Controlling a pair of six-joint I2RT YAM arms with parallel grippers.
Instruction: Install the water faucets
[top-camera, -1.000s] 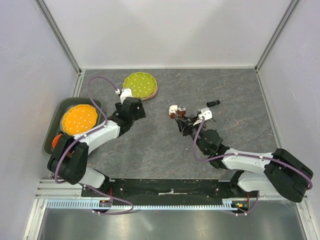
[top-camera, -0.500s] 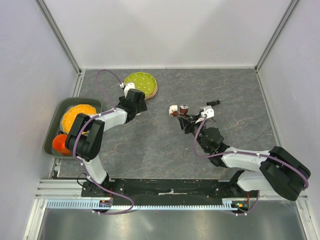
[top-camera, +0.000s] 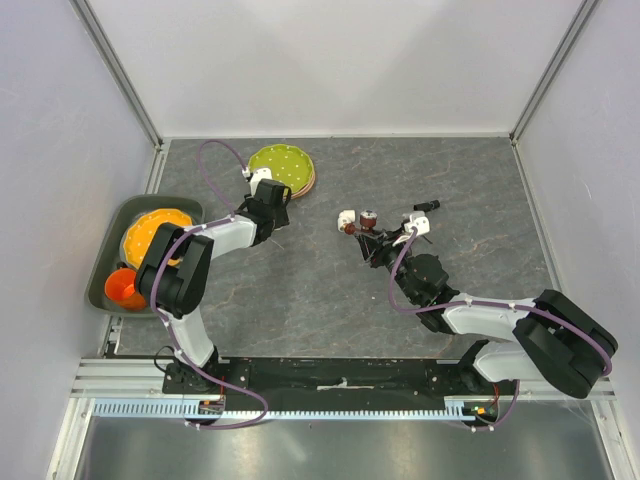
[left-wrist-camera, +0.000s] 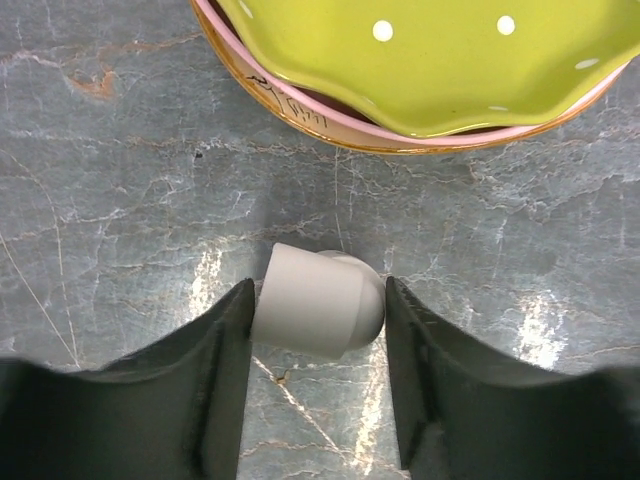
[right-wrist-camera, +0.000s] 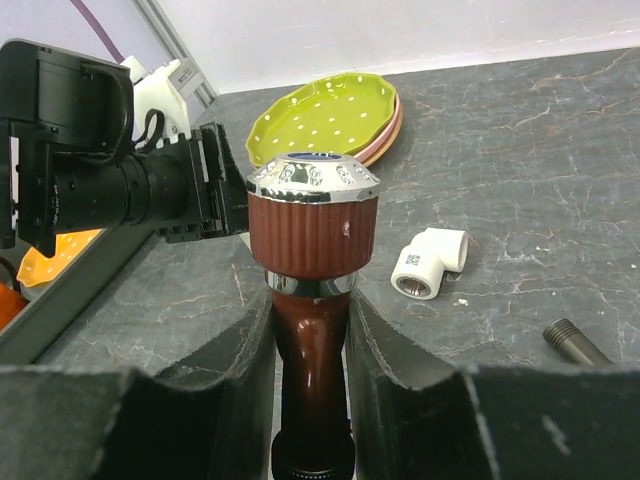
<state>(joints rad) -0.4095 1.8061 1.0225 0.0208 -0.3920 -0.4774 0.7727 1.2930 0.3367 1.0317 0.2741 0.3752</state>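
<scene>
1. Since a second ago the left arm has come down a little beside the plate stack. The right arm has barely shifted.
2. The left gripper (left-wrist-camera: 318, 292) straddles a white elbow fitting (left-wrist-camera: 322, 312) lying on the table (top-camera: 480, 180), just short of the green plate (left-wrist-camera: 430, 70). Both fingers stand at or almost at the fitting's ends. Whether they already press on it cannot be told.
3. The right gripper (right-wrist-camera: 308, 320) is clamped on the reddish-brown faucet (right-wrist-camera: 312, 235), which it holds upright, handle on top, above mid-table. Its lower end is hidden between the fingers.
4. A second elbow fitting (right-wrist-camera: 430, 262) lies just beyond the faucet, with a dark threaded stub (right-wrist-camera: 575, 345) further right. No dark grey faucet can be made out.
5. The step in hand is probably securing the fitting for the faucet. The squeeze should be even across the body, since the rounded bend could roll or squirt out.
6. The lift should go straight up, clear of the plate rim.
7. One socket should stay uncovered and face the right arm.
8. The faucet should stay still until the fitting is presented.
</scene>
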